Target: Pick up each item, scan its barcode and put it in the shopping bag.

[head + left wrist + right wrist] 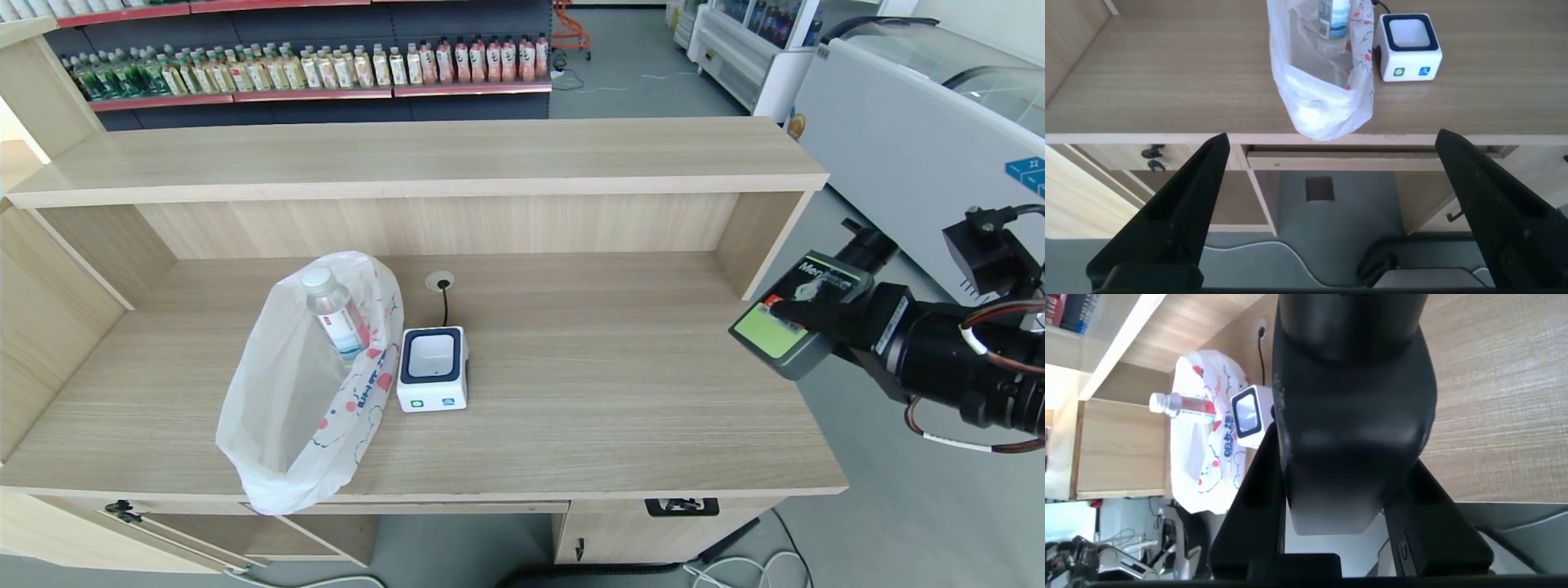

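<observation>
Right gripper (804, 314): closed on a boxed item (775, 331), a dark grey pack with a green panel and pale lettering. One finger lies across the upper face of the pack. The pack is held tilted at the right-hand end of the counter (612, 392), well apart from the scanner and the bag; in the right wrist view it sits between the two dark fingers (1249, 506). Left gripper (1327, 220): fingers spread wide with nothing between them, held in front of and above the counter's front edge, facing the bag. Barcode scanner (433, 367): white cube with a dark-framed window on top and two small badges on its front, standing upright near the middle of the counter. Its black cable (445, 306) runs back to a round grommet (440, 282) in the worktop. Shopping bag (277, 408): white plastic with red and blue print, mouth open, lying just beside the scanner on the robot's left, its bottom reaching the front edge of the counter. Water bottle (335, 318): clear, white cap, red-and-blue label, leaning inside the bag. Raised shelf (408, 159): light wood, spanning the back of the counter. Store shelving (326, 69): rows of bottled drinks, behind the counter. Chest freezer (914, 122): white, beyond the counter's right end.
</observation>
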### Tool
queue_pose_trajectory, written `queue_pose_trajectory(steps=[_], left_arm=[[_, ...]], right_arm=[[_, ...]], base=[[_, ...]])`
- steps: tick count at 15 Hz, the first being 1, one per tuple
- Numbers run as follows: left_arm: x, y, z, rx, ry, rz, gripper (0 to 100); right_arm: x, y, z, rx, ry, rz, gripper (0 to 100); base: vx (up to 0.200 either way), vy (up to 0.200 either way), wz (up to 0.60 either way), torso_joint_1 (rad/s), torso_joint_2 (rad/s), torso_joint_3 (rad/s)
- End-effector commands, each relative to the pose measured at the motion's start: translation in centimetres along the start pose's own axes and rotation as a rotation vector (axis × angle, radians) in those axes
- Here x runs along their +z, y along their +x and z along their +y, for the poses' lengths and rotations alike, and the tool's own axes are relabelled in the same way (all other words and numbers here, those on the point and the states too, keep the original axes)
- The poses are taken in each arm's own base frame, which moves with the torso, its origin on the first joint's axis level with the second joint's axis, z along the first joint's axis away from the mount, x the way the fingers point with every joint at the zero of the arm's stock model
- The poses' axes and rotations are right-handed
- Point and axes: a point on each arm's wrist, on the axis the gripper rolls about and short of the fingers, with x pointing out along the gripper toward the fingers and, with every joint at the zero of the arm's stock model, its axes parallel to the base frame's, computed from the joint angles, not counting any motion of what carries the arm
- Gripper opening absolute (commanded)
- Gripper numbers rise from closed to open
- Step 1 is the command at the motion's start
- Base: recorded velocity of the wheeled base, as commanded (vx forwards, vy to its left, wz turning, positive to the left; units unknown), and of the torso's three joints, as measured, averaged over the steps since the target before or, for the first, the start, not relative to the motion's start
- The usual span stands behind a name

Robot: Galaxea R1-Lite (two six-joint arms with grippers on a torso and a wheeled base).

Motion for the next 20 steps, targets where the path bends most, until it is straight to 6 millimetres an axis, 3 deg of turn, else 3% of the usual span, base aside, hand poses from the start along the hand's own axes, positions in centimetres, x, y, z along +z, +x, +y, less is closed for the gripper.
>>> queue_pose_trajectory(steps=[1, 7, 17, 20], left_arm=[[0.0, 0.0, 0.0, 0.000, 0.000, -0.001, 100], [0.0, 0.0, 0.0, 0.001, 0.002, 0.001, 100], [0.0, 0.0, 0.0, 0.001, 0.003, 0.001, 100], [0.0, 0.0, 0.0, 0.001, 0.003, 0.001, 100]], right_arm=[[0.0, 0.1, -0.1, -0.004, 0.001, 0.002, 0], [0.4, 0.4, 0.2, 0.003, -0.002, -0.009, 0], [2.4, 4.3, 0.3, -0.012, -0.016, -0.027, 0], [2.4, 5.4, 0.2, -0.017, -0.023, -0.018, 0]], base=[[0.000, 0.200, 0.00, 0.007, 0.01, 0.002], [0.000, 0.200, 0.00, 0.003, 0.00, 0.001], [0.000, 0.200, 0.00, 0.003, 0.00, 0.001], [0.000, 0.000, 0.00, 0.000, 0.00, 0.000]])
